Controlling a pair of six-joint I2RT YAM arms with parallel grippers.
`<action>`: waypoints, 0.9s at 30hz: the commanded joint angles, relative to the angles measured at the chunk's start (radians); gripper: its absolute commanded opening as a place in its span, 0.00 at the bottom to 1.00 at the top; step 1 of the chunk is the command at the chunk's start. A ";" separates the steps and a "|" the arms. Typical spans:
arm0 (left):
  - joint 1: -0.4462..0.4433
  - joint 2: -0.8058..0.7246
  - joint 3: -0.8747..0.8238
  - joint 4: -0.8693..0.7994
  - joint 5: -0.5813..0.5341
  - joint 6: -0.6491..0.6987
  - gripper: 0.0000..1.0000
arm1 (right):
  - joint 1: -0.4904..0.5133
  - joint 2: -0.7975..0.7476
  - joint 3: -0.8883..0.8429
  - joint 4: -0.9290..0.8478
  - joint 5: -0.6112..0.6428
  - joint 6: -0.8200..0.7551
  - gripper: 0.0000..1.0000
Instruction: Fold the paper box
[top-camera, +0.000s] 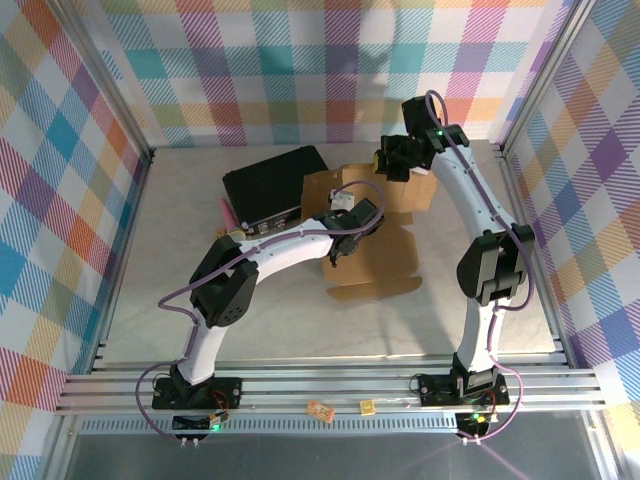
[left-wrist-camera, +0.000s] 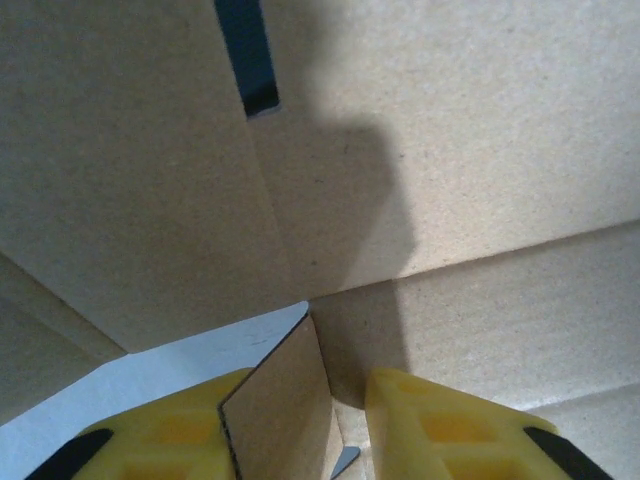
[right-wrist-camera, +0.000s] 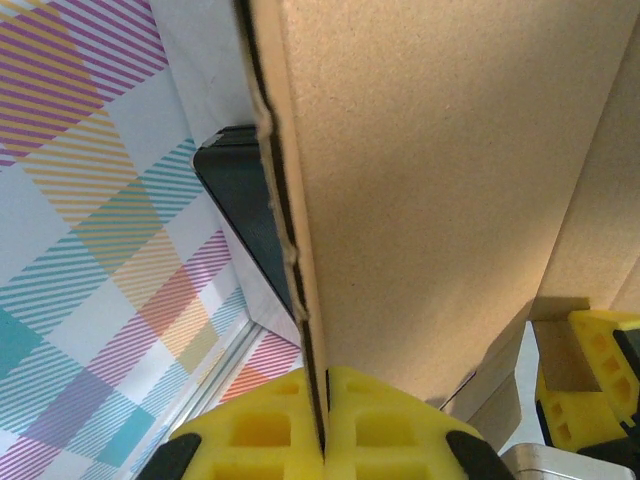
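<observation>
Cardboard wall of the paper box stood pinched edge-on in the closed right gripper, while a corner flap rose loose between the parted jaws of the nearer left gripper.

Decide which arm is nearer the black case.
Left. The left arm passes just in front of the black case; the right arm stands across the paper box from it.

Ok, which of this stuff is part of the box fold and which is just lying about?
Job: brown cardboard die-cut sheet, an edge clamped in the right claw.
Lying about: black hard case; pink item beside it; two small tan bits on the front rail.
</observation>
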 joint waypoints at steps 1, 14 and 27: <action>-0.026 -0.012 -0.003 0.049 0.021 0.021 0.38 | 0.010 0.002 0.030 0.000 -0.046 0.042 0.00; -0.009 -0.376 -0.275 0.305 0.399 0.017 0.70 | -0.014 0.013 0.029 0.020 -0.030 0.030 0.00; 0.203 -0.687 -0.413 0.303 0.795 -0.136 0.81 | -0.017 0.024 0.008 0.061 -0.038 -0.012 0.00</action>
